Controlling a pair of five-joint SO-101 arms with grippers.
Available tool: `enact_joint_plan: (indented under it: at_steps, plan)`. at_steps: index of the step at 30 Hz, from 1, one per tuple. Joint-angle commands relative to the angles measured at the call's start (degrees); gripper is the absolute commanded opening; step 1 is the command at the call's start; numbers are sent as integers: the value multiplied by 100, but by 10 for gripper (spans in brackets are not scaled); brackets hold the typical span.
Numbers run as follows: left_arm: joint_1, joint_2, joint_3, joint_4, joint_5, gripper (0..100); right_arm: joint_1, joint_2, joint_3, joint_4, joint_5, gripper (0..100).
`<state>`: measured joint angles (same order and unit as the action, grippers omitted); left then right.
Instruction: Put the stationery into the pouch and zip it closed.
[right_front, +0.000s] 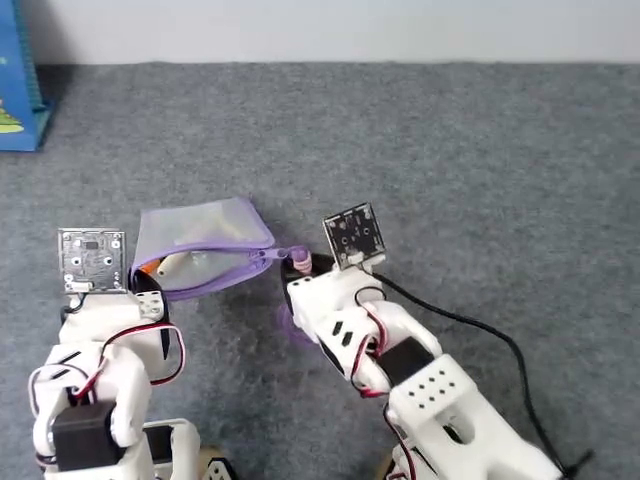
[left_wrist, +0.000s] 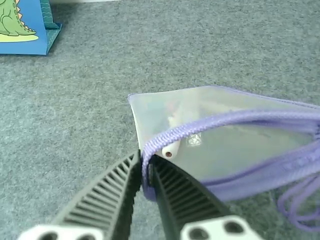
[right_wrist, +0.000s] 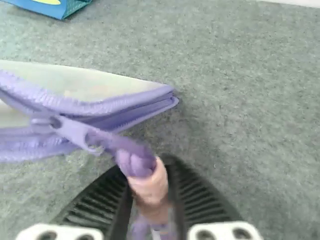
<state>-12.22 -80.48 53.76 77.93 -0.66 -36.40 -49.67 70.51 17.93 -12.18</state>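
Nearby, a white pen tip (left_wrist: 170, 150) pokes from the pouch (left_wrist: 225, 135).

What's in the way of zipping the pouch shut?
The tip of a white pen lies in the mouth of the pouch, beside the corner pinched by the left gripper; it might block the zipper.

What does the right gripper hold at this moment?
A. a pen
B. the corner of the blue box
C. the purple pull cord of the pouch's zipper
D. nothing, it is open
C: in the right wrist view the right gripper is shut on the pull cord, which leads to the slider of the pouch.
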Motion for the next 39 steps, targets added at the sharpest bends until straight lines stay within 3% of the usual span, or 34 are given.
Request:
enact_joint_plan:
  at_steps: [1, 11, 15, 21, 33, 39]
  plan:
    - [-53, 35, -57, -79, 26, 12, -57, -207, 0, -57, -18, 206]
    - [-53, 35, -57, -79, 26, 12, -57, -207, 44, -57, -35, 110]
    - [-53, 35, -57, -79, 26, 12, -22, -242, 211, -57, -9, 8]
    - [-53, 35, -57, -79, 26, 13, 92, -418, 264, 514, 114, 8]
    - [-26, 53, -84, -202, 44, 13, -119, -3916, 308, 3099, 105, 7]
    - [-26, 53, -75, -202, 44, 13, -479, -5244, 431, 3609, 123, 7]
